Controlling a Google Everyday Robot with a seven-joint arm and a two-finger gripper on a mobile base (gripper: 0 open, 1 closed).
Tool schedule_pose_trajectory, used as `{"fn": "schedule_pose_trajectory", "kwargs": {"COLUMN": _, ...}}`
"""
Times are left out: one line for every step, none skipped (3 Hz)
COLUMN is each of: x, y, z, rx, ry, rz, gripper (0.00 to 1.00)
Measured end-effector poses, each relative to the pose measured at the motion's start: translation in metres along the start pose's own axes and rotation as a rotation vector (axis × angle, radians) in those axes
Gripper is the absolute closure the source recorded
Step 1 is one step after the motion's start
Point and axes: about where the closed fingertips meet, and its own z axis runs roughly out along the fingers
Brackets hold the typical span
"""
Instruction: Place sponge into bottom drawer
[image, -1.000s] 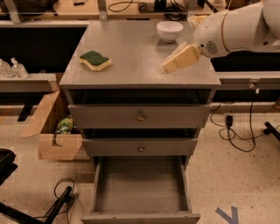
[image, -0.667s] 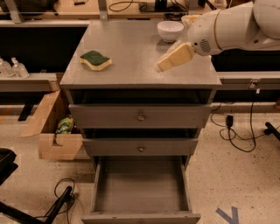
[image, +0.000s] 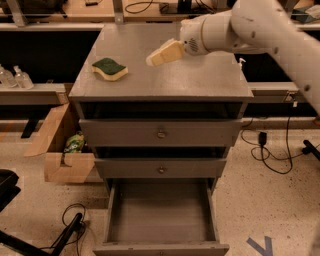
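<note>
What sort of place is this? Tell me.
Likely a robotics lab: workbenches, loose floor cables, a cardboard box. The end effector hovers over the cabinet top, right of the sponge.

Built as a thick, smooth-shelled white arm (image: 260, 25), rounded like a tube and broadening toward the right edge of view. Dotted here and there along the shell with small dark screw heads. Narrows into a round white wrist housing (image: 202, 36) marked by a patch of tiny dark perforations near its end. Ends in a cream-coloured wedge-shaped hand (image: 152, 60), matte and yellower than the shell, tapering to a blunt tip, over the middle of the flat grey metal tabletop (image: 200, 80).
</note>
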Motion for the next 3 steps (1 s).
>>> {"fn": "schedule_pose_trajectory", "kwargs": {"x": -0.004, "y": -0.003, "z": 0.041, "rx": -0.011, "ry": -0.022, "rz": 0.041, "gripper": 0.00}}
{"fn": "schedule_pose_trajectory", "kwargs": {"x": -0.006, "y": 0.009, "z": 0.081, "rx": -0.053, "ry": -0.034, "rz": 0.080, "gripper": 0.00}}
{"fn": "schedule_pose_trajectory", "kwargs": {"x": 0.010, "y": 0.018, "z": 0.134, "rx": -0.063, "ry": -0.015, "rz": 0.090, "gripper": 0.00}}
